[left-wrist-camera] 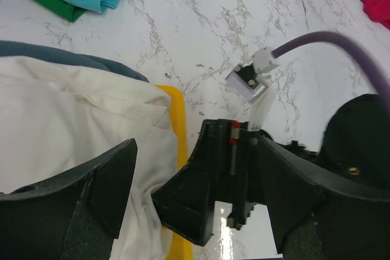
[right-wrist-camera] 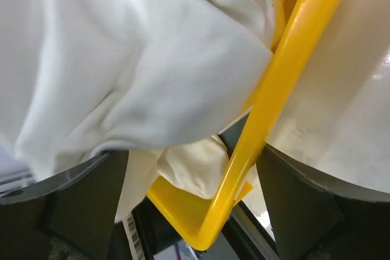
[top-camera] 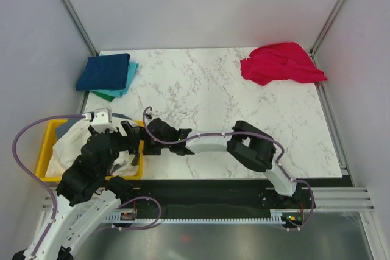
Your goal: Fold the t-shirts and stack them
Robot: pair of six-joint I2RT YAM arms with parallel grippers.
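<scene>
A crumpled white t-shirt (top-camera: 68, 145) (left-wrist-camera: 67, 120) (right-wrist-camera: 122, 59) fills the yellow tray (top-camera: 44, 147), with a grey-blue t-shirt (left-wrist-camera: 61, 56) under its far edge. My left gripper (top-camera: 122, 144) (left-wrist-camera: 195, 202) hovers open over the tray's right side, holding nothing. My right gripper (top-camera: 148, 140) (right-wrist-camera: 192, 205) is open astride the tray's right rim (right-wrist-camera: 286, 71), and white cloth hangs just ahead of it. One of its fingers (left-wrist-camera: 204, 193) shows between my left fingers. Navy, teal and green t-shirts (top-camera: 106, 74) lie folded in a stack at the back left. The red t-shirt (top-camera: 281, 63) lies bunched at the back right.
The marble tabletop (top-camera: 213, 101) stretches between the stack and the red shirt. The right arm (top-camera: 244, 144) lies across the table's near edge. A purple cable (top-camera: 24, 132) loops left of the tray. Grey walls close in both sides.
</scene>
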